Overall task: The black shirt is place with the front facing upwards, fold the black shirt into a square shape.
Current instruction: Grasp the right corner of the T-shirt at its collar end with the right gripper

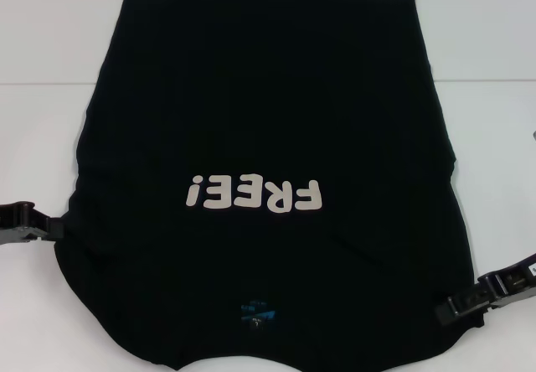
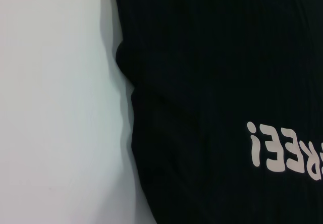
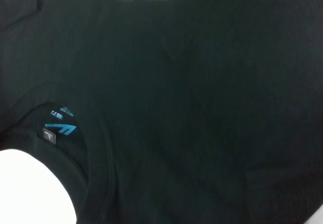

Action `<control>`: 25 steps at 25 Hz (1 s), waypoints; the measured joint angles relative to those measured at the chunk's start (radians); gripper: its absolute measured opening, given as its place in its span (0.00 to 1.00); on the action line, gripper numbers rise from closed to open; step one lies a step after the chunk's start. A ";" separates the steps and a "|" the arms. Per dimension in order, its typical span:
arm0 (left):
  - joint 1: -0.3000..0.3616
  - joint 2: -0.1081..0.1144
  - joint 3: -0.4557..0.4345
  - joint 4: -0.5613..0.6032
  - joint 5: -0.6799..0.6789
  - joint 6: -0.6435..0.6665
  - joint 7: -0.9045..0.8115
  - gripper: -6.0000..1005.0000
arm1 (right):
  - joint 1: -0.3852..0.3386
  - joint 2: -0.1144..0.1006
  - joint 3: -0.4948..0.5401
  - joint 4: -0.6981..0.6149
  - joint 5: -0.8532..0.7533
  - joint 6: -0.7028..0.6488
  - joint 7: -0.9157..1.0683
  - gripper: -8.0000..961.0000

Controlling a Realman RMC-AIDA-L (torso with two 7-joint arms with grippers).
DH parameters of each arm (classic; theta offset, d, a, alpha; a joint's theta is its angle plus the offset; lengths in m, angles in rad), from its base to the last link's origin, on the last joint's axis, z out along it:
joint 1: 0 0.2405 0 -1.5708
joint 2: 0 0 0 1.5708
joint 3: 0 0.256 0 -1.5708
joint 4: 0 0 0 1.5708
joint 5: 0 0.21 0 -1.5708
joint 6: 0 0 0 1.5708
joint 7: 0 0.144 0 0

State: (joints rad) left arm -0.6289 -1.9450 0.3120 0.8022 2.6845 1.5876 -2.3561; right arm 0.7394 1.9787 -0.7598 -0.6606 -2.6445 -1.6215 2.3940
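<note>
We see only two small bits of robot body, both in head view. Left gripper [image 1: 38,224]: black housing, blocky, grey-silver metal section underneath, dark hinge-like joint near its tip. Right gripper [image 1: 490,292]: black, angular, segmented build, glossy edges catching light, small white marking on upper face near frame edge; marking too small for us to read. No cables or screws we can make out. Wrist views show none of own hardware.
</note>
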 joint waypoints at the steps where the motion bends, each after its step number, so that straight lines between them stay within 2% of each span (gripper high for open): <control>1: 0.000 0.000 0.000 0.000 0.000 0.000 0.000 0.08 | 0.000 0.001 0.000 0.000 0.000 0.003 -0.004 0.92; 12: 0.003 0.000 0.002 -0.002 -0.008 0.000 0.003 0.09 | 0.000 0.005 0.001 0.000 0.000 0.014 -0.018 0.49; 25: 0.008 -0.001 0.001 -0.002 -0.009 0.000 0.025 0.10 | -0.001 0.016 0.008 -0.009 0.011 0.017 -0.018 0.15</control>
State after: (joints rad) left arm -0.6212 -1.9463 0.3128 0.8007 2.6752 1.5877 -2.3309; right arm 0.7384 1.9948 -0.7516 -0.6697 -2.6339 -1.6045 2.3763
